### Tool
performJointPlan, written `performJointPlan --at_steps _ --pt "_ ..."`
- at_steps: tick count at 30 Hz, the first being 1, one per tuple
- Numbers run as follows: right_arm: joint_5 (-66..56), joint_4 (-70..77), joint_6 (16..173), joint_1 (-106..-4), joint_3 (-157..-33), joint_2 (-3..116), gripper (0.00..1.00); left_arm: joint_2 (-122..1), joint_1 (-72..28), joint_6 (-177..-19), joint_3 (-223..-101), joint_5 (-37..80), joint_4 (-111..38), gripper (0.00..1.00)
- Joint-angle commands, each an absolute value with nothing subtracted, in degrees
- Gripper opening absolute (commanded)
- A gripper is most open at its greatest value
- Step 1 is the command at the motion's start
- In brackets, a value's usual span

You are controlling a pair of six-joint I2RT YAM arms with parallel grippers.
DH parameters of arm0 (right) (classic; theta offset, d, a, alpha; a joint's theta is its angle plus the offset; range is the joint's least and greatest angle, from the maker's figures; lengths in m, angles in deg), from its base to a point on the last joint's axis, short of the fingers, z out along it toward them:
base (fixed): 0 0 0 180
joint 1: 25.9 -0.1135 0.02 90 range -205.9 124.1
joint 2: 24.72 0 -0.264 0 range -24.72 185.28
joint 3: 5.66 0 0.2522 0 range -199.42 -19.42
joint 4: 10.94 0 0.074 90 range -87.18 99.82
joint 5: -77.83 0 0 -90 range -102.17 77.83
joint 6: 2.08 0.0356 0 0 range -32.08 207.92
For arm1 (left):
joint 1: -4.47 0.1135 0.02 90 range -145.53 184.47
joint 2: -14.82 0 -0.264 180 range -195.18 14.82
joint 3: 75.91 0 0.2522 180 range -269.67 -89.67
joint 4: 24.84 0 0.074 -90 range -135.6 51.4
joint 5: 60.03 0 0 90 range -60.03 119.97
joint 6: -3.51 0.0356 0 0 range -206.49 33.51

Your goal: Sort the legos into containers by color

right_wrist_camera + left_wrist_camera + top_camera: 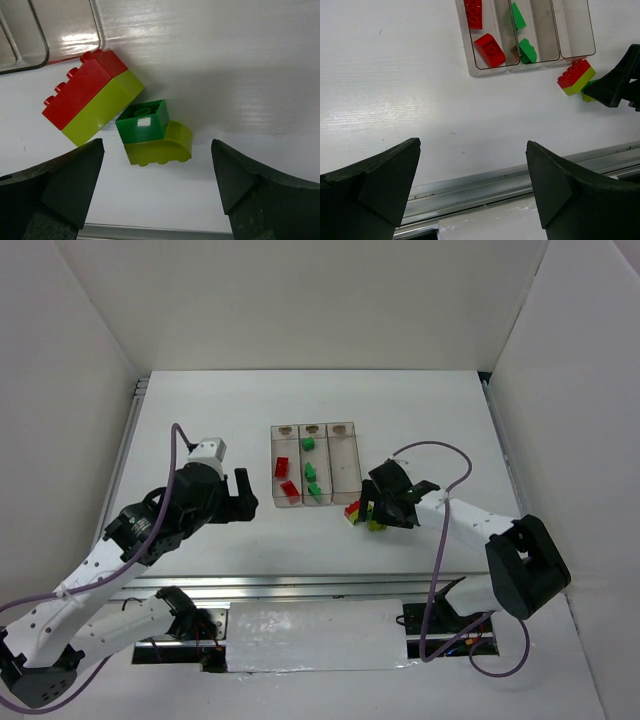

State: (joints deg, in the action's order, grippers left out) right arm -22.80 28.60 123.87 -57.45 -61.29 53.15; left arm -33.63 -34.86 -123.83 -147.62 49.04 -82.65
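Three joined clear containers stand mid-table. The left bin holds two red legos, the middle bin three green legos, and the right bin looks empty. A red brick stacked on a yellow-green brick lies on the table in front of the right bin. Beside it lies a green brick joined to a curved yellow-green brick. My right gripper is open, hovering over this pair, holding nothing. My left gripper is open and empty, left of the bins.
A metal rail runs along the table's near edge, with a white panel below it. White walls enclose the table on three sides. Purple cables loop over both arms.
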Motion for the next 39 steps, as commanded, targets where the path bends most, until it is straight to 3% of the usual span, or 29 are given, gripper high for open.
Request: performJointPlan --at_steps 1,6,21,25,26,31,34,35,37,39 --pt "-20.2 27.8 123.8 -56.8 -61.3 54.9 0.95 -32.0 -35.2 -121.5 -146.7 48.9 -83.1 1.00" --pt "-20.1 27.6 124.4 -56.8 -61.2 55.3 0.90 -31.6 -35.1 -120.3 -146.2 47.5 -81.5 0.99" --pt "-20.0 28.6 125.2 -56.8 -61.2 57.0 0.65 -32.4 -35.1 -119.6 -145.9 46.0 -80.8 0.99" --pt "-20.0 29.1 125.0 -56.8 -62.0 57.8 0.65 -32.7 -35.2 -119.4 -145.8 45.5 -80.8 0.99" --pt "-20.3 29.6 125.0 -56.8 -62.3 58.6 0.70 -32.9 -35.1 -119.3 -145.7 45.1 -80.6 0.99" --pt "-21.7 31.7 124.6 -56.8 -64.7 61.0 0.70 -32.8 -35.2 -118.9 -145.7 44.2 -80.2 1.00" --pt "-20.9 30.7 124.6 -56.9 -63.9 60.2 0.60 -32.6 -35.1 -118.8 -145.7 44.0 -80.1 0.99" --pt "-20.5 30.7 124.5 -56.8 -63.7 59.6 0.45 -32.6 -35.1 -118.8 -145.6 43.9 -80.0 0.99" --pt "-20.3 30.9 124.4 -57.0 -63.4 59.0 0.28 -32.5 -35.2 -118.8 -145.6 43.8 -79.9 0.99" --pt "-20.0 31.2 124.5 -57.3 -62.8 57.1 0.28 -32.5 -35.2 -119.0 -145.6 43.7 -79.9 0.99"
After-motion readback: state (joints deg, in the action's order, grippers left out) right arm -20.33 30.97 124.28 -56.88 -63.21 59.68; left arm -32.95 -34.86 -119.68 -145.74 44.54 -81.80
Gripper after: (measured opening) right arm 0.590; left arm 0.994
